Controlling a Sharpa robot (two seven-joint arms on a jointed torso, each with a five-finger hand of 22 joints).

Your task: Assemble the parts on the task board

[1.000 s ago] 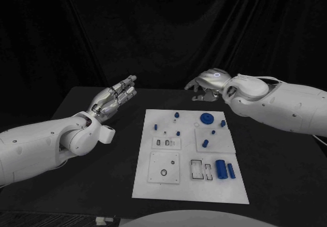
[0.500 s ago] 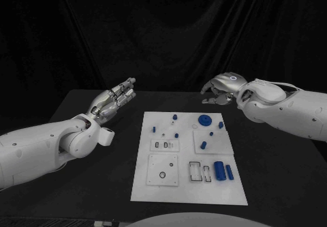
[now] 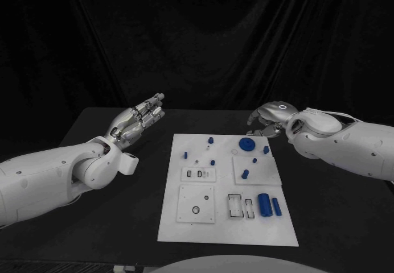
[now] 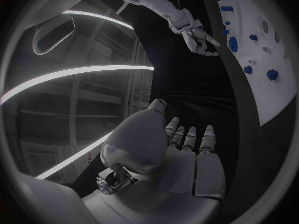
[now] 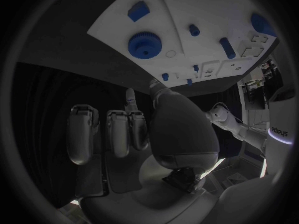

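The white task board (image 3: 205,224) lies in the middle of the black table. A blue gear (image 3: 247,143) sits near its far edge, with several small blue pegs (image 3: 213,162) around it. A thick blue cylinder (image 3: 264,205) and a thinner one (image 3: 278,207) lie at its near right. My left hand (image 3: 139,118) hovers left of the board's far corner, fingers straight and apart, holding nothing. My right hand (image 3: 269,120) hangs just beyond the far right corner, fingers loosely bent downward, nothing in them. The right wrist view shows the right hand (image 5: 143,134) beside the gear (image 5: 144,45), off the board's edge.
The black table (image 3: 107,199) spreads wide on both sides of the board, with a black curtain behind it. In the left wrist view, the left hand (image 4: 181,154) is well apart from the board (image 4: 277,84), and the right hand (image 4: 198,35) is far across.
My right hand has drifted to the right and a little toward the board's far right corner. The left hand has hardly moved.
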